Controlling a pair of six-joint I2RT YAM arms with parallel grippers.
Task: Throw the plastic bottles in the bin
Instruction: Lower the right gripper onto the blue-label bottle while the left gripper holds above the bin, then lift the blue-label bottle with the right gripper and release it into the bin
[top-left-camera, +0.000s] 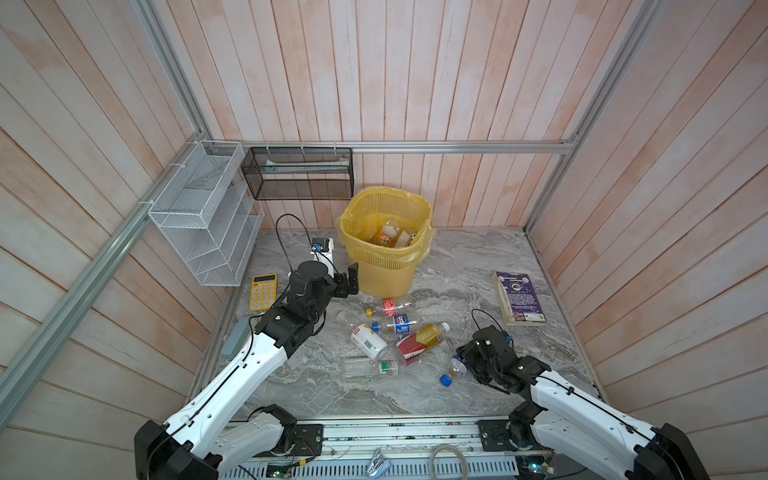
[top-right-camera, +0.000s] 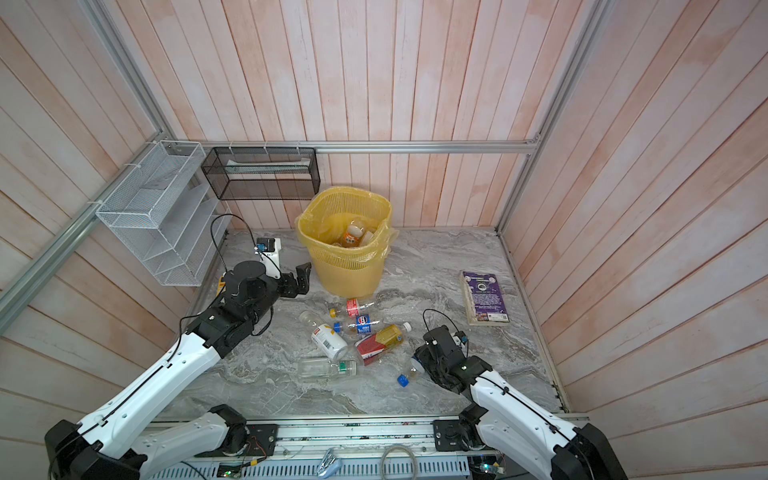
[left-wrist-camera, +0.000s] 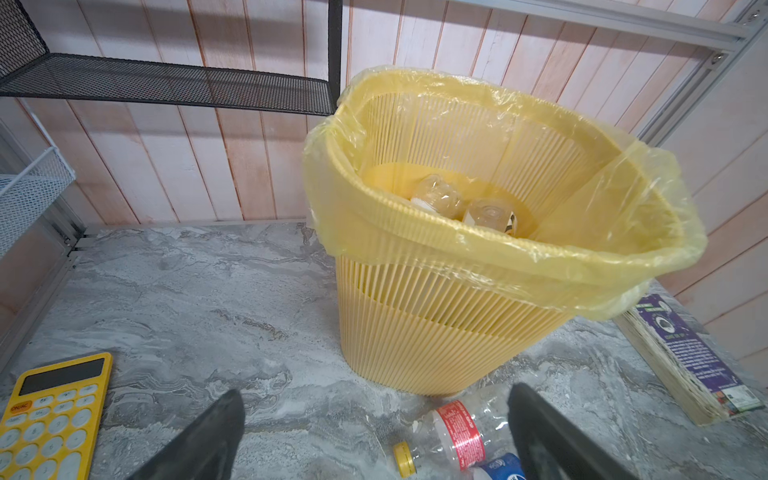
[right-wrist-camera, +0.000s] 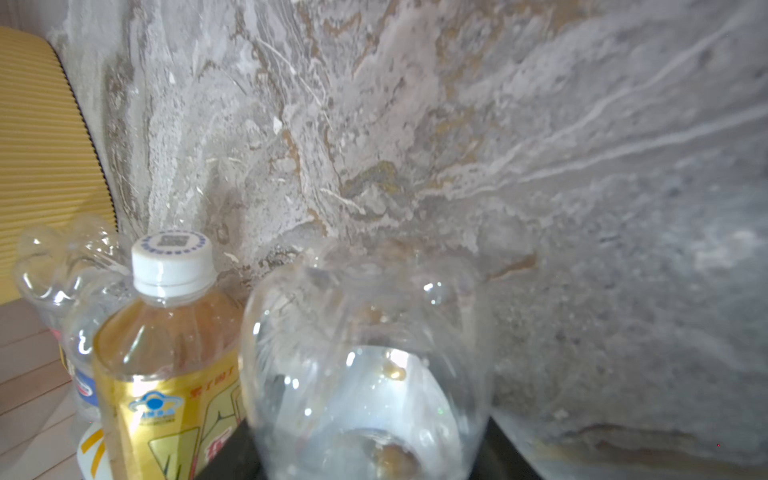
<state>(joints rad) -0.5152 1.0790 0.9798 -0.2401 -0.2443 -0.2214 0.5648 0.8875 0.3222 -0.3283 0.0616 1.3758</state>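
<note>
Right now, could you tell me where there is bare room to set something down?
Free: the marble between the bin and the purple book; the front strip between the green-labelled bottle and the rail. Crowded: the plastic bottles clustered in front of the bin.

Bottle pile (top-left-camera: 368, 340) clutters table (top-left-camera: 457, 257) centre. Bin (top-left-camera: 386, 270) blocks far centre. Book (top-left-camera: 519, 297) at right edge, calculator (top-left-camera: 263, 292) at left. Near strip, far-right corner open.

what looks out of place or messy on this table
Plastic bottles lie strewn on their sides across the table in front of the yellow bin, not in it. The bin's liner bag sags unevenly over the rim.
</note>
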